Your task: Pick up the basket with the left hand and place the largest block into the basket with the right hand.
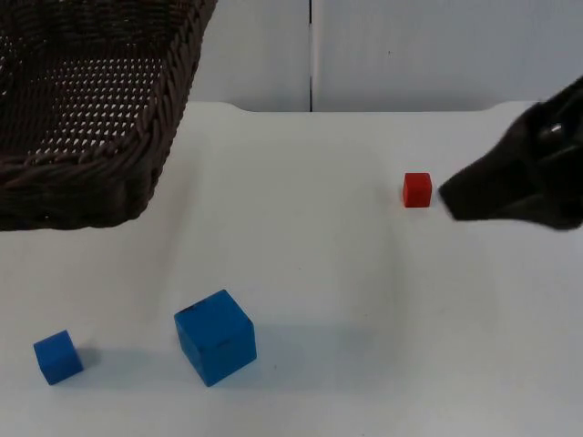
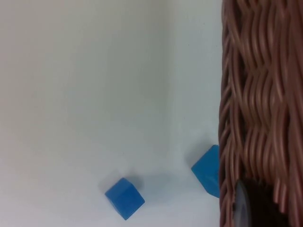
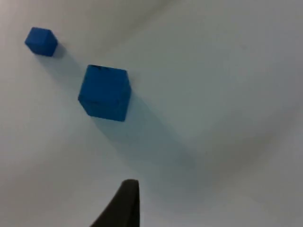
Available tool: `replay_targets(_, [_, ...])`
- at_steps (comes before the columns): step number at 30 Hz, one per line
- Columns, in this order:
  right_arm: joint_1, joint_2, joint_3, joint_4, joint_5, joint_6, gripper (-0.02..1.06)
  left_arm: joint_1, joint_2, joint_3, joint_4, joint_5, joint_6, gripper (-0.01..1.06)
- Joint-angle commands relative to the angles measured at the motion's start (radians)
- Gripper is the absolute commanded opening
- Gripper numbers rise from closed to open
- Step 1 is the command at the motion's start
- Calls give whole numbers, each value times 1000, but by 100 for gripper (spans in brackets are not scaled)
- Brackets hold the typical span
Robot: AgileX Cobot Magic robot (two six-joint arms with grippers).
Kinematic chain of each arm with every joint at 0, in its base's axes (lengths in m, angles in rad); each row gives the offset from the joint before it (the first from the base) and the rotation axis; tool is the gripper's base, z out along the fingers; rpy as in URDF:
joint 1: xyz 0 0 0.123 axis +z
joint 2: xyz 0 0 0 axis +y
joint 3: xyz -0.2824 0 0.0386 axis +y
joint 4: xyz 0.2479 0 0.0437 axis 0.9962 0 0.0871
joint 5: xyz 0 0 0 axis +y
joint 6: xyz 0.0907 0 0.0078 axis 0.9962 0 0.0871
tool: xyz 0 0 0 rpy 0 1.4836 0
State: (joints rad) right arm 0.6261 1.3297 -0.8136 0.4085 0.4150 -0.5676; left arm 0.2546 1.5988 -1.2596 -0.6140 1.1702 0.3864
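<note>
Basket [image 1: 86, 118]: dark wicker, lifted off the white table [image 1: 364, 273]; it hangs up and away from the big blue block [image 1: 216, 336]
Left gripper [image 2: 246, 208]: I make it out clamped on the basket rim in the left wrist view, so my reading is that the pick-up half is done
Right gripper [image 1: 510, 187]: above the table, well apart from the big blue block, with the small red block [image 1: 417, 189] just beside it; I cannot tell how far its jaws are parted
Task block: the big blue block sits on the table, turned corner-on, the small blue block [image 1: 58, 356] near it on the side away from the red one
Step, as I judge it: the right arm's reach for the largest block
Next move: I'd bring the right gripper across, past the red block, turn it to suit the block's skewed faces, then descend
Room: bare table between red block and big blue block; far table edge well behind the block, so ample slack there
</note>
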Motion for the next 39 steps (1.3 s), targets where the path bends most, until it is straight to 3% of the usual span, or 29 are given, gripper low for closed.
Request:
replay_targets(1, [60,51,-4,-10,-99,7,102,3,-14,-2,-25,3,3,0])
replay_targets(8, [161,228,-4,23,-322,27,102,3,-14,-2,-25,3,3,0])
replay_targets(16, [228,406,-4,22,-472,29,102,3,-14,-2,-22,-12,3,0])
replay_targets(24, [290,561,-4,13,-700,84,102,3,-14,-2,8,-9,3,0])
replay_targets(28, [304,621,-4,8,-770,100,102,3,-14,-2,8,-9,3,0])
replay_targets(31, [304,667,-48,-119,-729,218,102,3,-14,-2,12,-11,3,0])
replay_targets(32, [304,667,-48,-119,-729,218,102,3,-14,-2,12,-11,3,0])
replay_targets(35, [304,696,-121,-272,-673,349,102,3,-14,-2,24,-11,3,0])
replay_targets(39, [304,731,-161,-276,-669,386,102,3,-14,-2,43,-9,1,0])
